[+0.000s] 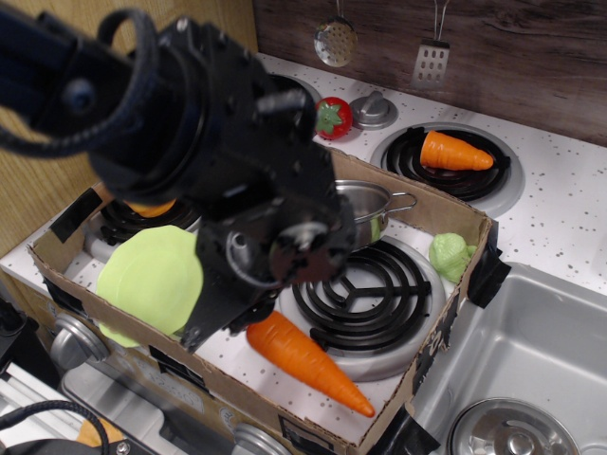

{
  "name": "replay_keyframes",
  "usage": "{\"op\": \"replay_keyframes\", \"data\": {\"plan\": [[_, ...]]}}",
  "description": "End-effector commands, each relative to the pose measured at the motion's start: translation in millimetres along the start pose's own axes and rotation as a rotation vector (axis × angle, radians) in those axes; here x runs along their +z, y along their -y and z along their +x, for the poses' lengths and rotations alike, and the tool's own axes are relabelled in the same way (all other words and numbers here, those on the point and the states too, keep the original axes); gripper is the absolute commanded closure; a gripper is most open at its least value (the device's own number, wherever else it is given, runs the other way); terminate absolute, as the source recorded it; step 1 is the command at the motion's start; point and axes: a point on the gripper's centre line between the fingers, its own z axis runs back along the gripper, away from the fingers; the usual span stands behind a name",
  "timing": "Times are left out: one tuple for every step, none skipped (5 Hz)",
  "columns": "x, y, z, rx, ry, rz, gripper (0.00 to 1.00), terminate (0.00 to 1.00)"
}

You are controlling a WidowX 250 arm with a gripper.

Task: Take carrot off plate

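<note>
The carrot [308, 361] is smooth orange plastic, long and tapering to a point, and is inside the cardboard tray [432, 336], low over the white speckled stove top [569, 213], tip toward the tray's near wall. The plate [152, 280] is a flat, round, lime-green disc at the left end of the tray, bare and well apart from the carrot. A shiny steel pot [370, 210] sits further back in the tray, mostly hidden by the arm. A crinkled pale green lettuce piece [450, 256] rests by the tray's right wall. Outside the tray a stubby carrot [455, 152] lies on the back burner. The bulky black arm leans low over the tray's middle; its pincer [248, 313] is at the carrot's thick end, and I cannot tell whether it is open or closed
</note>
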Motion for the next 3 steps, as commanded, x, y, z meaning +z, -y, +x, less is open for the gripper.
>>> {"op": "replay_keyframes", "data": {"plan": [[2.7,4.9,-13.9,-0.015,-0.003,-0.032,0.0,0.0],[15.0,11.0,-8.7,-0.031,0.042,-0.022,0.0,0.0],[33.9,18.9,-0.6,-0.029,0.046,0.002,0.0,0.0]]}}
